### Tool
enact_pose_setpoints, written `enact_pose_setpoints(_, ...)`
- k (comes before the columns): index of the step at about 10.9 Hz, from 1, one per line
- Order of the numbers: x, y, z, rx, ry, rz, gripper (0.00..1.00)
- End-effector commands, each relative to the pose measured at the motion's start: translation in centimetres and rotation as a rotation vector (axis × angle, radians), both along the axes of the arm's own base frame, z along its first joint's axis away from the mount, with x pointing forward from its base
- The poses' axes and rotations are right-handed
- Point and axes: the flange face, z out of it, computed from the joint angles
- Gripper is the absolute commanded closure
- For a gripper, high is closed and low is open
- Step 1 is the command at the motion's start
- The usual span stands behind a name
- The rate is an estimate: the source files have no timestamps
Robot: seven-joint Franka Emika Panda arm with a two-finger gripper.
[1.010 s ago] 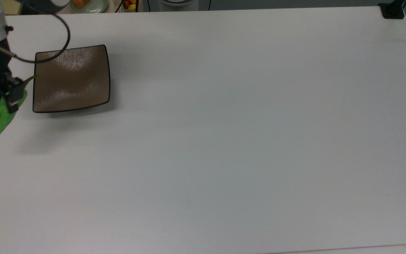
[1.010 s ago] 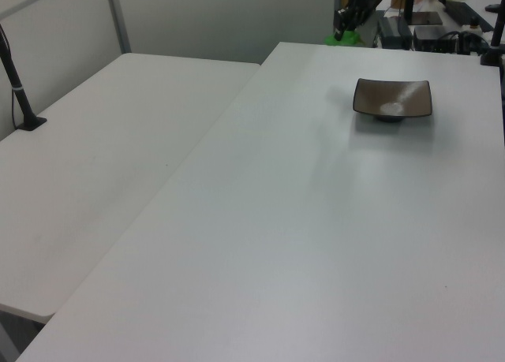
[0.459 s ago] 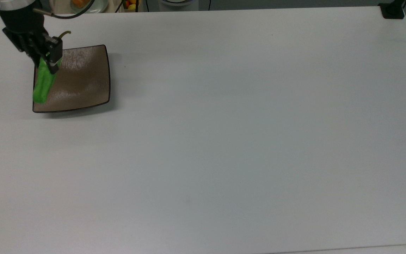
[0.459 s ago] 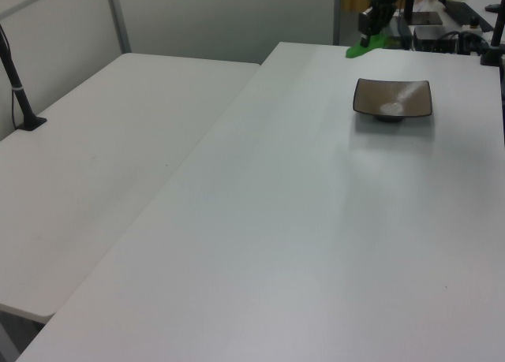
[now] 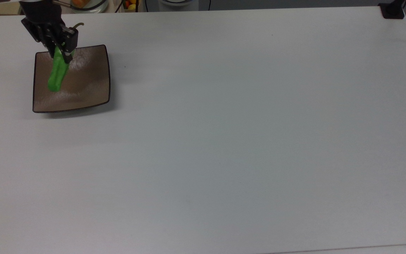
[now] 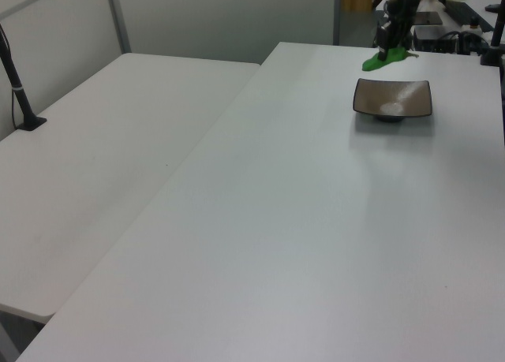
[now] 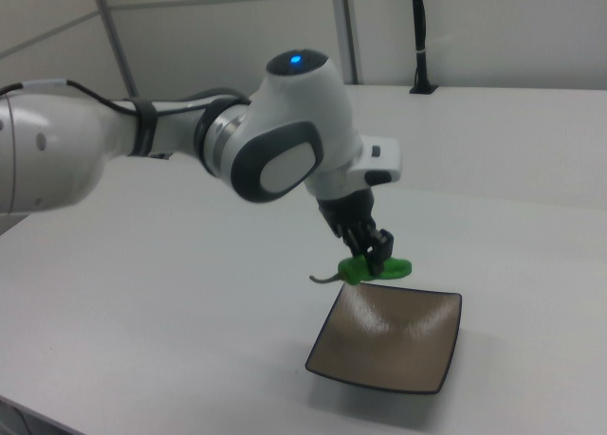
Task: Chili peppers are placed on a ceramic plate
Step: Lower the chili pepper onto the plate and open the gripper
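— So where does the pepper sit against the plate, going by the top view?

— Held in the air. The gripper (image 5: 63, 47) is clamped on the chili pepper (image 5: 57, 74) near its stem end, at the ceramic plate (image 5: 83, 88)'s far edge. The green body runs from the fingers toward the top view's lower left, over the plate's left half, with the blunt tip over the glaze. The thin stem (image 5: 77, 25) curls out the other way, past the rim, over the white table (image 5: 241, 123).

— And the left view?

— Small there. The gripper (image 6: 386, 46) stands behind the ceramic plate (image 6: 392, 98), with the chili pepper (image 6: 384, 60) showing as a green streak above the plate's back rim, clear of it.

— The right view settles the height?

— Mostly. The gripper (image 7: 377, 252) pinches the chili pepper (image 7: 373, 267) well above the far edge of the ceramic plate (image 7: 398, 345), long axis about level, stem trailing toward the right view's left. I judge it is not touching the plate.

— So what does the next move hang on?

— The grip point lying at the rim while the body reaches inward. Lowered as it is, the stem end might land on the rim — a small shift toward the plate's middle seems wise before the fingers let go
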Motion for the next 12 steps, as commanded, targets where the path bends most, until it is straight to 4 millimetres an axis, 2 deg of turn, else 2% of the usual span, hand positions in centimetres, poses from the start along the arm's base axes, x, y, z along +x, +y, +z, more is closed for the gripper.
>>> enact_pose_setpoints(1,-3.0,2.0,-3.3,-0.078,-0.026,0.067,1.0)
enact_pose_setpoints(6,-3.6,1.8,-8.4,-0.169,-0.075,0.117,1.0)
enact_pose_setpoints(9,-3.4,0.5,-9.5,-0.19,-0.123,0.104,1.0)
enact_pose_setpoints(12,-3.6,0.6,-11.3,-0.202,-0.088,0.131,0.99)
